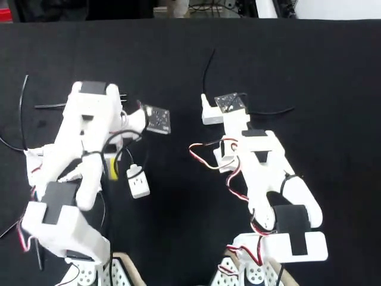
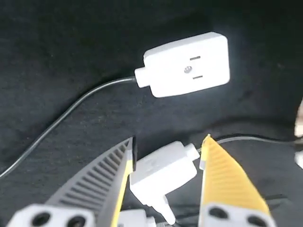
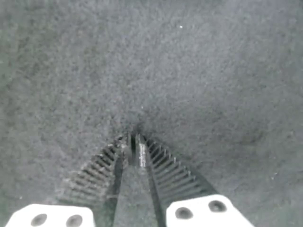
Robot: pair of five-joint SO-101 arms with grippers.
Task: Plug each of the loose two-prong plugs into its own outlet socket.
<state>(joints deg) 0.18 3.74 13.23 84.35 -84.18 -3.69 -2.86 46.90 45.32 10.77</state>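
A white outlet socket (image 2: pixel 187 66) with two slots lies flat on the black cloth, its thin cord trailing away. Just short of it, a white outlet block with a plug (image 2: pixel 163 171) in its side shows between the yellow-taped fingers of my left gripper (image 2: pixel 168 141), and neither finger touches it. In the high view that socket (image 1: pixel 138 181) lies beside the left arm's yellow fingertip (image 1: pixel 112 169). My right gripper (image 3: pixel 135 142) points at bare cloth with its fingers together. Another white block (image 1: pixel 208 112) with a black cord lies by the right arm's wrist.
Black cords (image 1: pixel 24 113) curl over the cloth left of the left arm, and another cord (image 1: pixel 274 111) runs right of the right arm. Red, white and yellow arm wires (image 1: pixel 205 156) loop between the arms. The table's far edge (image 1: pixel 190 19) is at the back.
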